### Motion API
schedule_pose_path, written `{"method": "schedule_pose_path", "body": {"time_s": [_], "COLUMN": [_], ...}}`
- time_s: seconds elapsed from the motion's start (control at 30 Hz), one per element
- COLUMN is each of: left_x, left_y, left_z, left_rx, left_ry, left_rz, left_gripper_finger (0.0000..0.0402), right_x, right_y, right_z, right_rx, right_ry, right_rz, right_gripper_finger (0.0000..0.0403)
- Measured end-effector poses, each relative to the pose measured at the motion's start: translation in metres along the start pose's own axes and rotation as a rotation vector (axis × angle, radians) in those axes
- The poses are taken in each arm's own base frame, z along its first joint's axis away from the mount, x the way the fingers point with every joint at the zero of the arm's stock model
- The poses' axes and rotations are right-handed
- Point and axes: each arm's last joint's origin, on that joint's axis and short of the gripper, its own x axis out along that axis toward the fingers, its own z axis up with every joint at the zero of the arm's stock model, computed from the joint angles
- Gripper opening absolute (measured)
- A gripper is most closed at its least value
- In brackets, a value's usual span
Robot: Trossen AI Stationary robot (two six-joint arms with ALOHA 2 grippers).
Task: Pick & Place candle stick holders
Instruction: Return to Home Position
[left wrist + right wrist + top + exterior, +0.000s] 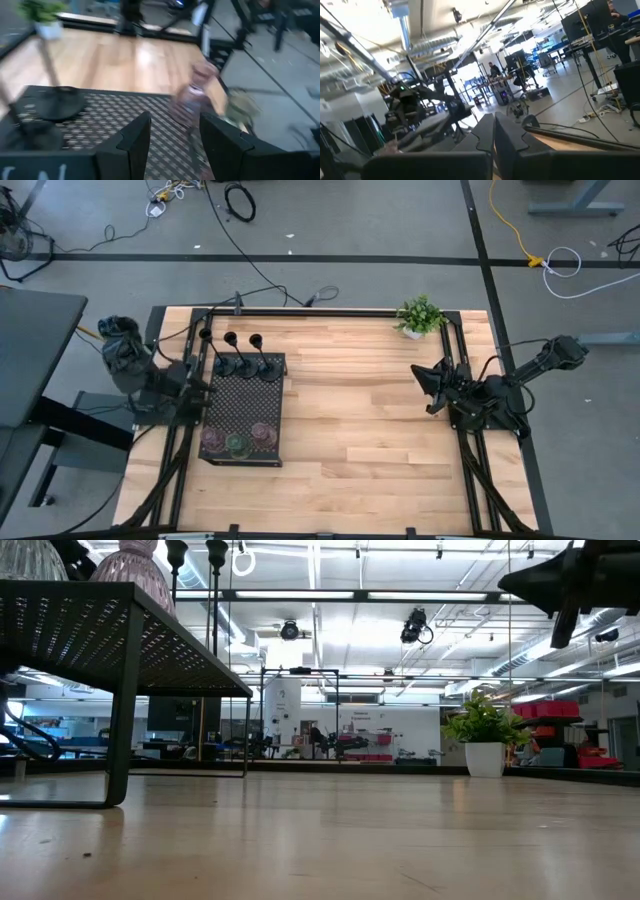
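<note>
Left gripper (197, 388) sits at the shelf's (250, 405) left edge, about mid-length, fingers apart, nothing in them. This is your nearer arm. The three squat holders (237, 443) line the shelf's near end, just ahead and inboard of the fingers. The wrist view puts a pink one (192, 97) right past the tips, upright, blurred. Three stems (243, 365) stand upright at the far end. All six look placed, so I'd judge only the retreat is left: pull out away from the shelf, don't sweep along it. Right gripper (428, 380) parked well apart on the right, fingers together.
</note>
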Motion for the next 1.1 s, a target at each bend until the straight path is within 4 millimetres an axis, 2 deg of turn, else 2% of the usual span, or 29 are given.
{"method": "schedule_pose_path", "body": {"time_s": [0.3, 0.67, 0.93, 1.1], "left_x": [-0.008, -0.023, -0.037, -0.037], "left_y": [0.014, 0.025, 0.032, 0.032], "left_z": [0.001, -0.001, -0.005, -0.005], "left_rx": [-0.098, -0.181, -0.242, -0.248], "left_ry": [-0.091, -0.194, -0.286, -0.295], "left_rz": [0.173, 0.279, 0.370, 0.395], "left_gripper_finger": [0.0172, 0.0172, 0.0172, 0.0172], "right_x": [-0.003, -0.004, -0.008, -0.011], "right_y": [-0.003, -0.004, -0.009, -0.012], "right_z": [0.007, 0.007, 0.017, 0.024], "right_rx": [0.031, 0.026, 0.075, 0.121], "right_ry": [-0.024, -0.021, -0.060, -0.096], "right_rz": [0.001, 0.001, 0.002, 0.003], "right_gripper_finger": [0.0013, 0.0013, 0.0013, 0.0013]}}
